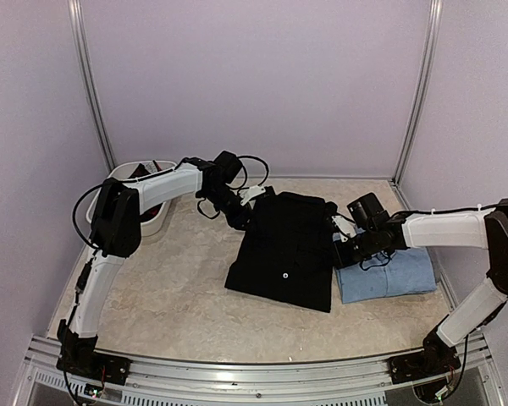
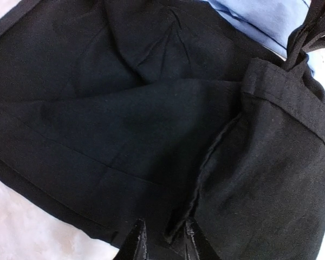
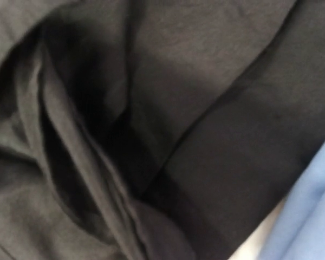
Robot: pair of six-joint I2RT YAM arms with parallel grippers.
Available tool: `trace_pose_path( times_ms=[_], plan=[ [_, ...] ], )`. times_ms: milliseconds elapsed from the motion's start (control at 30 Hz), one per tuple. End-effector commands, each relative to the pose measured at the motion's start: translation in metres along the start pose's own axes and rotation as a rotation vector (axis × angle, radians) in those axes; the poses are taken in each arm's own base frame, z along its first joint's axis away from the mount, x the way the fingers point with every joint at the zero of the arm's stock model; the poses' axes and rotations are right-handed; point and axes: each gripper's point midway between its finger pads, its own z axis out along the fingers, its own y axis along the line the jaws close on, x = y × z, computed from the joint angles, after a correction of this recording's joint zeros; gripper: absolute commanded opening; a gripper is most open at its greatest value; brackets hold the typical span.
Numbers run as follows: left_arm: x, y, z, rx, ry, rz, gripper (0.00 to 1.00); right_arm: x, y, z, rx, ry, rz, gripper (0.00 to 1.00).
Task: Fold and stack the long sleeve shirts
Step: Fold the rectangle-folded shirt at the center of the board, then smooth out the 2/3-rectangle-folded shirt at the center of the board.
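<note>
While both arms reach in over the table (image 1: 178,296), the black shirt (image 1: 284,254) lies folded at its middle, with the light blue shirt (image 1: 388,275) touching its right edge.

From where I stand, the left gripper (image 2: 163,246) sits at the black shirt's far left corner, its fingers drawn narrow with a raised fold of black cloth caught between them. The right gripper (image 1: 343,241) is down at the black shirt's right edge, where the two shirts meet. Its wrist view is filled with dark folds and a sliver of blue, so I cannot tell how its fingers stand. A white bin (image 1: 152,224) stands at the far left, well apart from both shirts.
</note>
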Motion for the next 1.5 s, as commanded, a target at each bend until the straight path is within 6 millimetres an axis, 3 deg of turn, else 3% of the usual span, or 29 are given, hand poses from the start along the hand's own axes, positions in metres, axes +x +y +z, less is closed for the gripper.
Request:
trace_pose_path(
  times_ms=[0, 167, 333, 467, 567, 733, 800, 900, 1100, 1467],
  plan=[
    [-0.01, 0.029, -0.003, -0.106, -0.066, -0.029, 0.25, -0.018, -0.013, -0.003, 0.069, -0.04, -0.001, 0.11],
    [-0.019, 0.046, -0.024, -0.204, -0.144, -0.072, 0.3, -0.034, -0.024, -0.013, 0.143, -0.081, -0.003, 0.36],
    [-0.026, 0.05, -0.054, -0.342, -0.217, -0.12, 0.3, -0.049, -0.024, -0.028, 0.154, -0.115, -0.008, 0.53],
    [-0.041, 0.023, -0.085, -0.414, -0.316, -0.106, 0.31, -0.048, -0.001, -0.045, 0.055, -0.164, -0.039, 0.69],
    [-0.045, -0.006, -0.093, -0.418, -0.355, -0.093, 0.31, -0.034, 0.018, -0.055, -0.006, -0.172, -0.052, 0.73],
    [-0.054, -0.078, -0.071, -0.3, -0.381, -0.042, 0.32, -0.005, 0.056, -0.052, -0.133, -0.142, -0.062, 0.76],
    [-0.054, -0.109, -0.058, -0.226, -0.391, -0.022, 0.33, 0.006, 0.063, -0.046, -0.169, -0.123, -0.056, 0.74],
    [-0.047, -0.138, -0.037, -0.135, -0.367, -0.026, 0.33, 0.02, 0.072, -0.036, -0.226, -0.096, -0.043, 0.73],
    [-0.007, -0.144, 0.002, -0.122, -0.307, -0.085, 0.33, 0.032, 0.078, -0.02, -0.292, -0.077, -0.027, 0.72],
    [0.062, -0.129, 0.061, -0.294, -0.127, -0.158, 0.33, 0.006, 0.075, 0.011, -0.259, -0.076, -0.064, 0.73]
  ],
)
